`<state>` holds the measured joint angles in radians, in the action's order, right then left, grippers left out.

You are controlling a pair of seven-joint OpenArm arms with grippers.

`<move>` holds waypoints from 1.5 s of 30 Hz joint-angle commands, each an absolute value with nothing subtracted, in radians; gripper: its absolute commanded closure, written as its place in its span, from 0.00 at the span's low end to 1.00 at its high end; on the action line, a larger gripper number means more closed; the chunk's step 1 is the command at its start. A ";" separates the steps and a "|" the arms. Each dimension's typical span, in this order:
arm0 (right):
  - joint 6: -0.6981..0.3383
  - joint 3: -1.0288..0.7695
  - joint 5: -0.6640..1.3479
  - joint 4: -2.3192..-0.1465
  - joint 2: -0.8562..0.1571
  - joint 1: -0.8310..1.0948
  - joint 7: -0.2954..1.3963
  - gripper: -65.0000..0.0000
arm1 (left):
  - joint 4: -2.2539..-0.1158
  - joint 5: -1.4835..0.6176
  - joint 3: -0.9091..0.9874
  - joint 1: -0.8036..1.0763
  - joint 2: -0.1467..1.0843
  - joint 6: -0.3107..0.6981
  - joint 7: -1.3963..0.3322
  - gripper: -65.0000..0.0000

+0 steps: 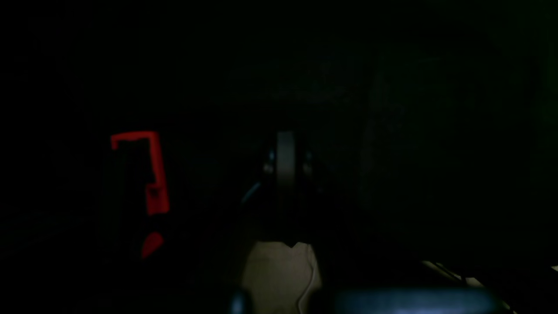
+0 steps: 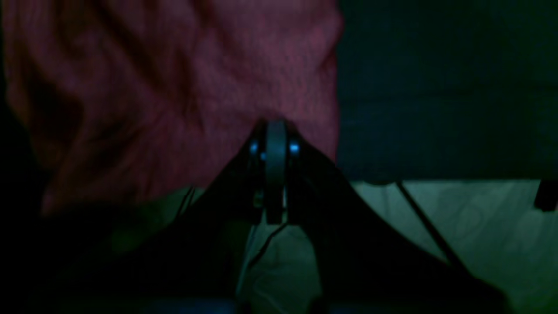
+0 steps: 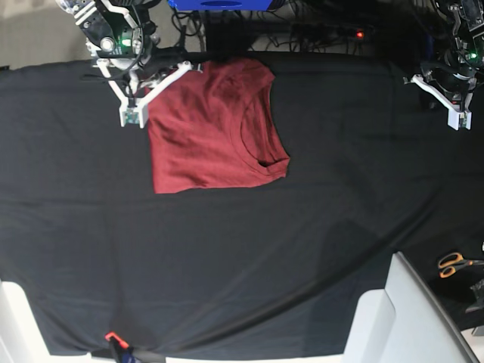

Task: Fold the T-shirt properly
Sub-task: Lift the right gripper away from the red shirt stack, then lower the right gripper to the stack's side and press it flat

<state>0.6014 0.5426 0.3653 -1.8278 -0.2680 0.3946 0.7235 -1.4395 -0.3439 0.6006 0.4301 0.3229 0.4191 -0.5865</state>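
Note:
The T-shirt point(image 3: 215, 128) lies folded into a rough rectangle on the black table cloth point(image 3: 302, 227), at the far side, just left of the middle, with its neckline facing right. In the right wrist view the T-shirt point(image 2: 174, 87) fills the upper left in dim light. My right gripper point(image 2: 275, 131) is shut, its tips at the cloth's edge; I cannot tell if any cloth is pinched. In the base view the right gripper point(image 3: 181, 60) sits at the shirt's far edge. My left gripper point(image 1: 285, 152) is shut with nothing in it, and the left gripper point(image 3: 432, 74) hangs at the table's far right, well away from the shirt.
Orange-handled scissors point(image 3: 454, 263) lie at the right edge. A white slanted panel point(image 3: 401, 318) stands at the front right. A blue box point(image 3: 219, 4) and cables are behind the table. A small orange clamp point(image 3: 112, 336) sits at the front edge. A red bracket point(image 1: 148, 174) glows in the dark left wrist view.

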 commanded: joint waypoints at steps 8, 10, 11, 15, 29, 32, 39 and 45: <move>0.602 0.536 0.358 -1.776 -0.274 0.390 0.705 0.99 | -1.408 -0.351 0.607 0.429 0.369 0.415 -0.570 1.00; 0.604 0.536 0.358 -1.810 -0.274 0.395 0.708 1.00 | -1.397 -0.351 0.607 0.429 0.371 0.415 -0.567 1.00; 0.604 0.536 0.358 -1.839 -0.274 0.398 0.713 1.00 | -1.395 -0.351 0.607 0.429 0.371 0.415 -0.567 1.00; 0.605 0.538 0.357 -1.926 -0.274 0.409 0.742 1.00 | -1.397 -0.351 0.607 0.429 0.371 0.415 -0.567 1.00; 0.538 0.544 0.360 -1.926 -0.271 0.182 0.783 1.00 | -1.402 -0.351 0.607 0.429 0.372 0.415 -0.567 1.00; 0.490 0.544 0.361 -1.859 -0.259 0.088 0.806 1.00 | -1.403 -0.351 0.607 0.429 0.372 0.415 -0.567 1.00; 0.420 0.541 0.363 -1.662 -0.186 -0.028 0.819 1.00 | -1.400 -0.351 0.607 0.432 0.369 0.415 -0.567 1.00; 0.381 0.541 0.358 -1.529 -0.170 -0.068 0.748 1.00 | -1.399 -0.351 0.607 0.429 0.366 0.415 -0.567 1.00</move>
